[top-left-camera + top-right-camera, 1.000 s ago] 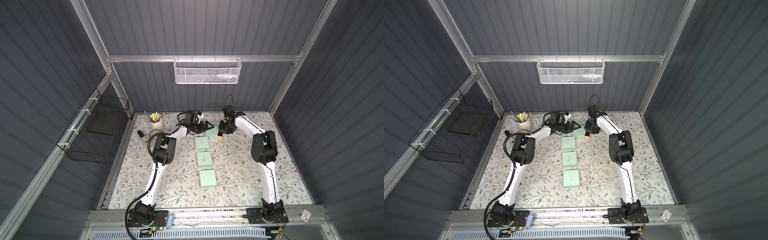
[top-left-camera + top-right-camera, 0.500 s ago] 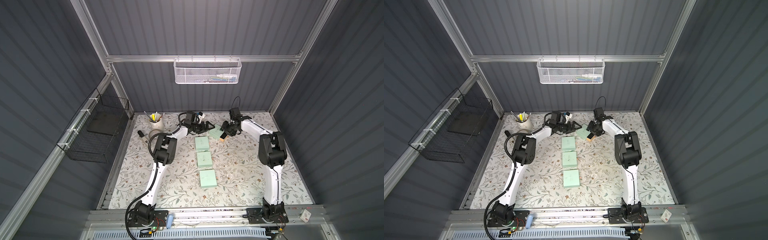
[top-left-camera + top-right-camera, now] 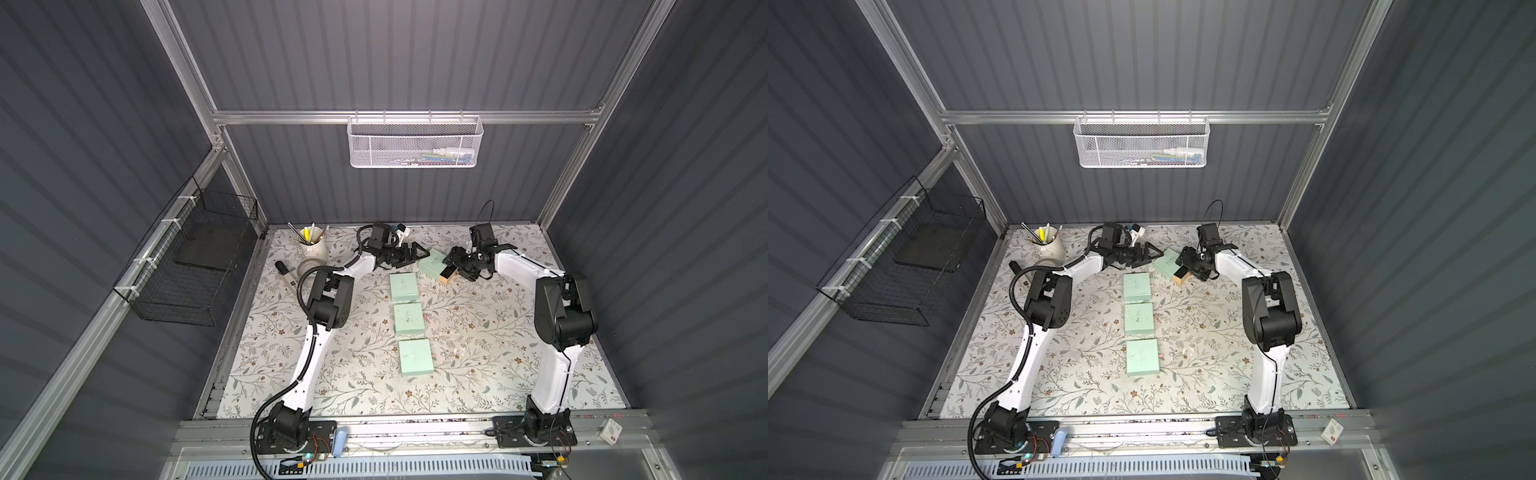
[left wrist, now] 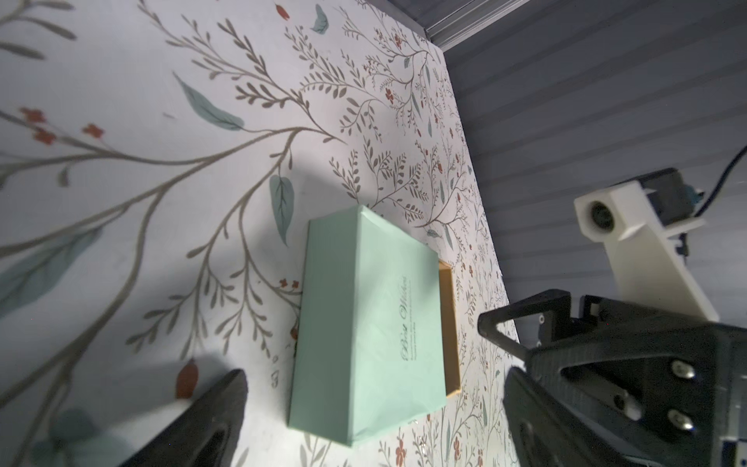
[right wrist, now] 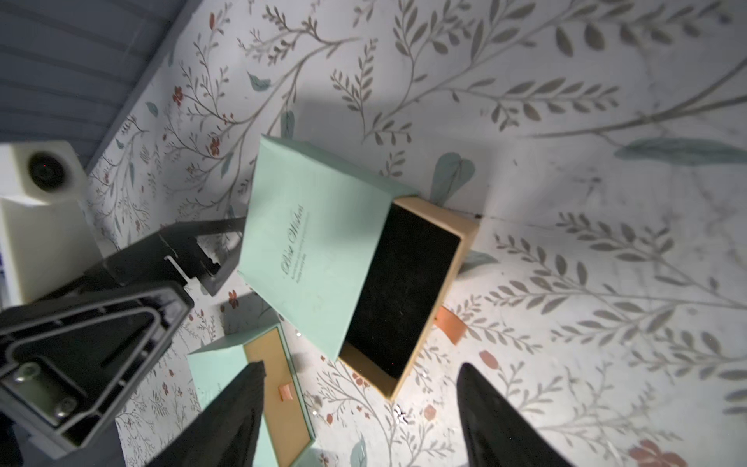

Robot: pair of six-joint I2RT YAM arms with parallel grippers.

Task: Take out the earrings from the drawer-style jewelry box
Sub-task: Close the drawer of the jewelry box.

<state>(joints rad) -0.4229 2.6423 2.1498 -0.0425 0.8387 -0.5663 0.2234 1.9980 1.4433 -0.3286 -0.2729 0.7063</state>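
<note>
The drawer-style jewelry box (image 3: 432, 262) (image 3: 1167, 262) is a mint sleeve at the back of the mat. Its tan drawer (image 5: 404, 283) is slid partly out, showing a black pad and an orange pull tab (image 5: 450, 325). No earrings show on the pad. A tiny silvery glint (image 5: 399, 413) lies on the mat off the drawer's corner; I cannot tell if it is an earring. My right gripper (image 5: 361, 366) (image 3: 453, 268) is open, straddling the drawer's end without touching it. My left gripper (image 4: 374, 380) (image 3: 420, 258) is open on either side of the sleeve's closed end.
Three more mint boxes (image 3: 403, 287) (image 3: 409, 319) (image 3: 415, 356) stand in a row toward the front. The nearest one (image 5: 226, 376) lies by my right gripper's left finger. A cup of pens (image 3: 311, 245) and a marker (image 3: 286, 274) sit at the back left. The back wall is close.
My right gripper's jaws have spread from nearly shut to open at the drawer's end, and that arm's elbow has swung out to the right. The left arm has stayed still.
</note>
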